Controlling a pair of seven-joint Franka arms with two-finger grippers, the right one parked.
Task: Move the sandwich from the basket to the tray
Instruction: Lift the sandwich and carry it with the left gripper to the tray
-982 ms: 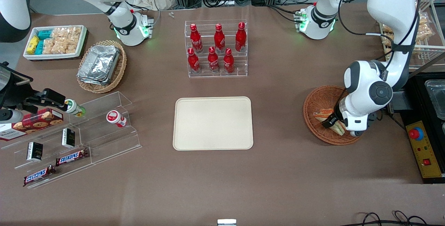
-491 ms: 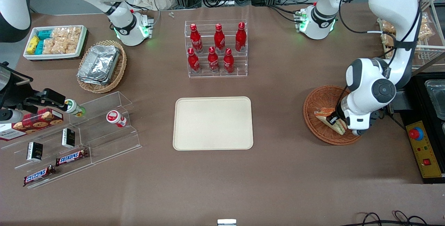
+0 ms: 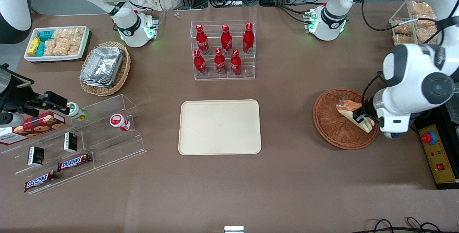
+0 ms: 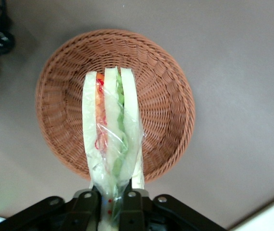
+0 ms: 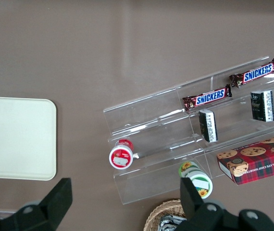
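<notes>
My left gripper is shut on the clear-wrapped sandwich and holds it lifted above the round reddish-brown wicker basket at the working arm's end of the table. In the left wrist view the sandwich hangs edge-on between the black fingers, its white bread and orange, red and green layers showing, with the basket below it. The gripper pinches the sandwich's narrow end. The cream tray lies flat mid-table, bare; it also shows in the right wrist view.
A clear rack of red bottles stands farther from the camera than the tray. A tan oval basket of foil containers, a white snack bin and a clear stepped shelf with candy bars lie toward the parked arm's end. A red stop button sits beside the basket.
The gripper has risen out of the basket with the sandwich in it and shifted a little toward the working arm's end of the table. The arm's wrist now stands higher.
</notes>
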